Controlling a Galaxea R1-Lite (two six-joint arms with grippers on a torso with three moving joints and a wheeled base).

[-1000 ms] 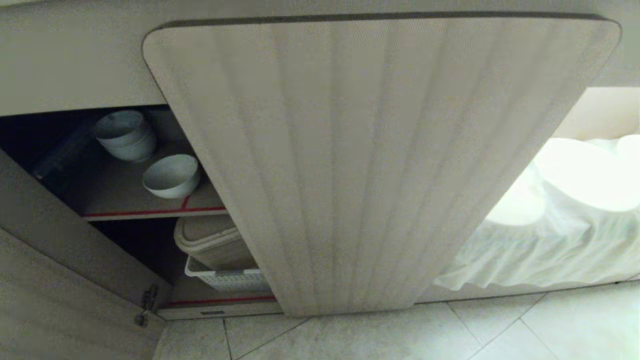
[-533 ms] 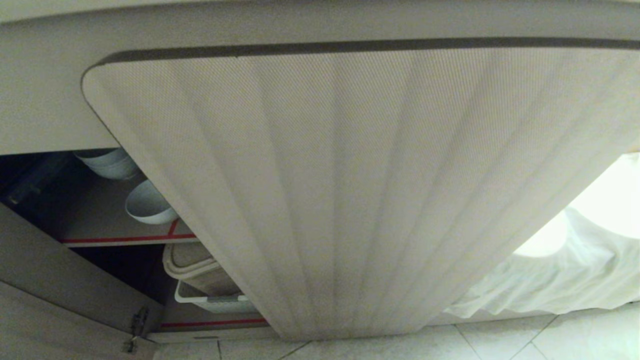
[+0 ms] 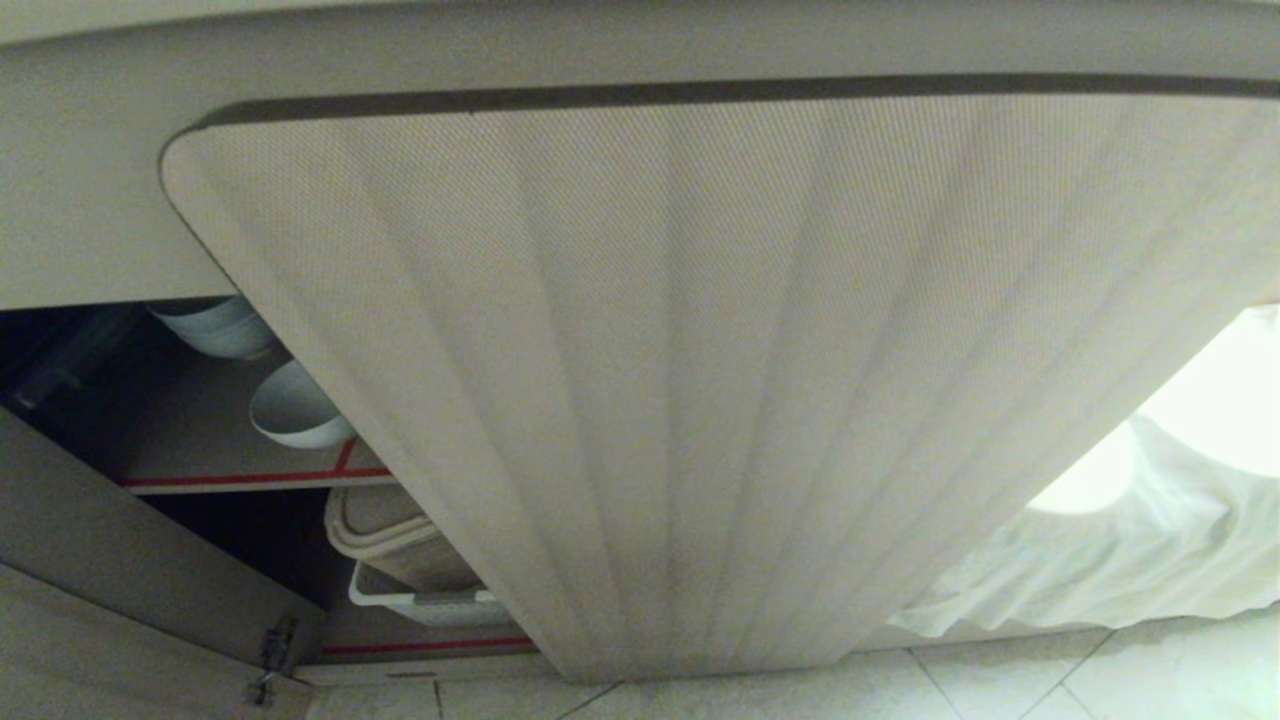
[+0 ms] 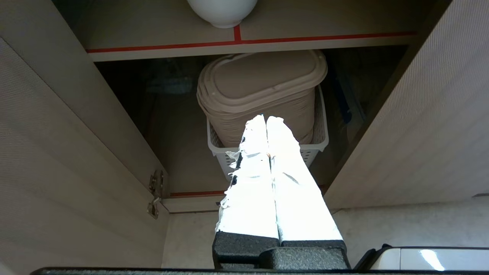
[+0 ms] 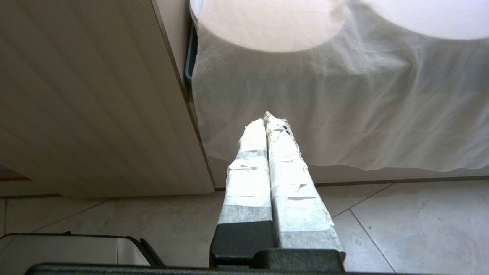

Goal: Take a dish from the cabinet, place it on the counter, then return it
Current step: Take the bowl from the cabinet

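Both end effectors, left (image 4: pixel 266 119) and right (image 5: pixel 265 116), hang idle with fingers pressed together, while the white bowl (image 3: pixel 292 408) waits at nine o'clock inside the open cabinet (image 3: pixel 240 478), reachable.

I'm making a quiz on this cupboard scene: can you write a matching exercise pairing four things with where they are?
Things:
1. dish
2. stack of bowls
3. beige lidded bin
4. white cloth

Places:
A. in the white basket, lower shelf
B. draped beside the ribbed door
C. upper shelf, near its red edge
D. upper shelf, further back

Pairs: 1-C, 2-D, 3-A, 4-B
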